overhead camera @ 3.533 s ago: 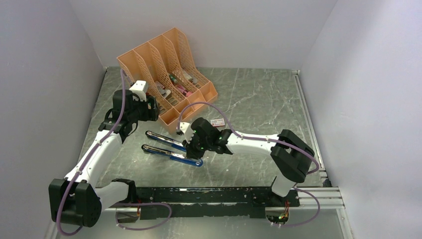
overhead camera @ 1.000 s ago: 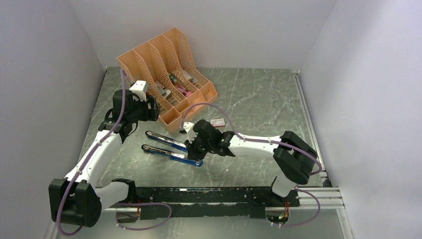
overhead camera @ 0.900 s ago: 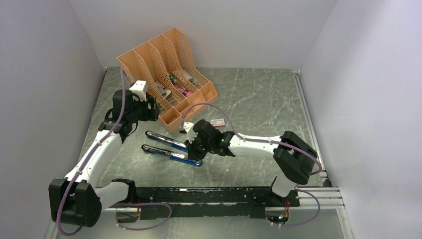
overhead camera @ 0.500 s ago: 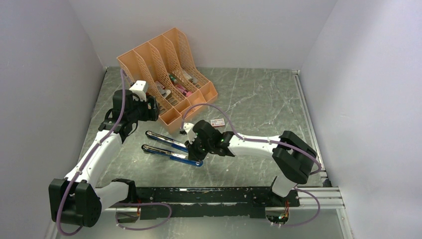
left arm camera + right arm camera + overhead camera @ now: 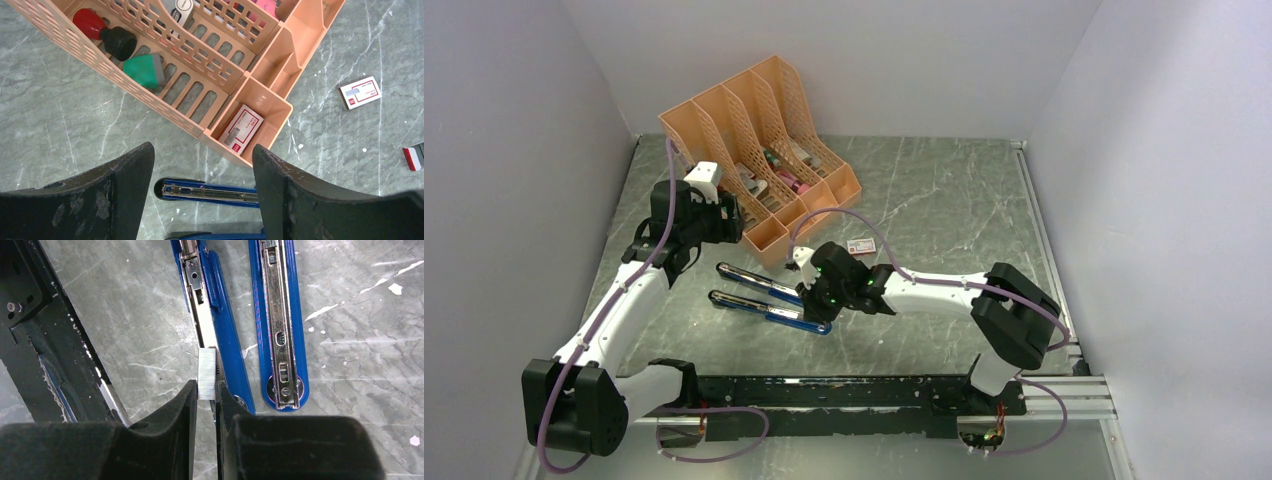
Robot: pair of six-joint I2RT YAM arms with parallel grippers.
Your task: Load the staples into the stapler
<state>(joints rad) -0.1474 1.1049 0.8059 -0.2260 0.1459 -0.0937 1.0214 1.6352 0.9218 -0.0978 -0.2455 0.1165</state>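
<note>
Two blue staplers lie opened flat on the table, side by side. In the right wrist view both staplers run up the frame, the one being loaded on the left and the other on the right. My right gripper (image 5: 206,390) is shut on the staples (image 5: 207,374), a ribbed silvery strip held just over the near end of the stapler being loaded. My left gripper (image 5: 202,165) hangs open above the staplers' far tips (image 5: 210,190), beside the orange organizer, holding nothing.
An orange desk organizer (image 5: 759,160) with several slots stands at the back left; its front pocket holds a white-and-red staple box (image 5: 241,129). Another small white-and-red box (image 5: 861,245) lies on the table behind the right gripper. A black rail (image 5: 60,355) runs along the near edge.
The right gripper with the staples has shifted very slightly over one stapler's near end. The left arm and the staplers have not moved.
</note>
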